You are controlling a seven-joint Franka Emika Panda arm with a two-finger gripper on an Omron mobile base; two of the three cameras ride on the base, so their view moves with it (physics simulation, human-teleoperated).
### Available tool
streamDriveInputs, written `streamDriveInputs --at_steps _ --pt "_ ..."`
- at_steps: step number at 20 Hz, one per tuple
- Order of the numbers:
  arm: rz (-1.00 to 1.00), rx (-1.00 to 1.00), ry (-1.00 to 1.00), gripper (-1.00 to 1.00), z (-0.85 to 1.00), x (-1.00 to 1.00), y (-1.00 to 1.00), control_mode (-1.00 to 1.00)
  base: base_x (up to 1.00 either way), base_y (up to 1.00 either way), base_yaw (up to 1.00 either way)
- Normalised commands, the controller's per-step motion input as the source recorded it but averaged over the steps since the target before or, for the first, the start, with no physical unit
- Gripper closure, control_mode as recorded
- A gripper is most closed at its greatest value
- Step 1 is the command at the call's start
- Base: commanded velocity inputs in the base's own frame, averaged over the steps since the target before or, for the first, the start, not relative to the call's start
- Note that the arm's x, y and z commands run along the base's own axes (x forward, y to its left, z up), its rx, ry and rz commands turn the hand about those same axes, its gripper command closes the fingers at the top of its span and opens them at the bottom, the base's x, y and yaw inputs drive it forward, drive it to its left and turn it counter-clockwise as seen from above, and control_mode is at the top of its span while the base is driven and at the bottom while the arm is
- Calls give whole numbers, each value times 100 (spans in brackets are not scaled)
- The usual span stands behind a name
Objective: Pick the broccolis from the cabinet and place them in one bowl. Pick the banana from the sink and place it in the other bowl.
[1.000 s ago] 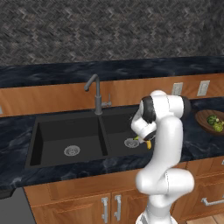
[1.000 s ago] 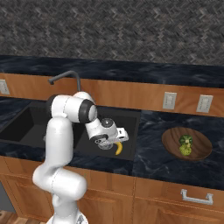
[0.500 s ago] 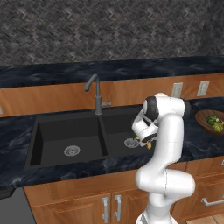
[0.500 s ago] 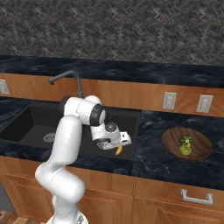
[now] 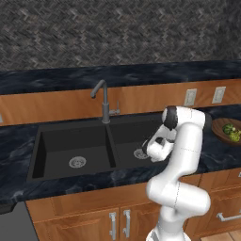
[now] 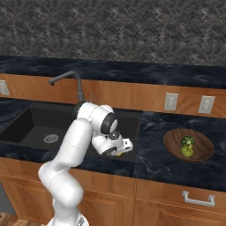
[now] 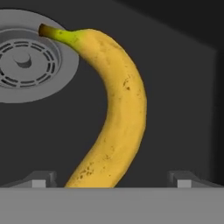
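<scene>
The banana (image 7: 118, 113) lies on the floor of the black sink (image 5: 70, 141), running through the centre of the hand view — its stem tip over the silver drain (image 7: 26, 61) at upper left. The pincer (image 7: 111, 180) hangs over it with jaws spread wide, one tip on each side at the bottom of the frame, gripping nothing. The fruit looks light, fairly firm, smooth-skinned and easily bruised — best taken across its thick middle, with gentle squeeze.

banana (image 7: 116, 113): in sink (image 5: 61, 141), right basin, stem over drain (image 7: 26, 57)
broccolis (image 6: 187, 146): in wooden bowl (image 6: 203, 152), right of sink
</scene>
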Motion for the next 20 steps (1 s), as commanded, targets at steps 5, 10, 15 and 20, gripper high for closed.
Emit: streamDriveInputs --at_steps 5,10,15,20 --pt "0 0 14 -100 -10 45 0 -100 0 0 0" --pt "0 0 9 -100 -5 50 1 -100 0 0 0" --pt "1 0 8 -100 -4 56 6 -100 0 0 0" --pt "0 5 4 100 -44 11 0 -100 0 0 0"
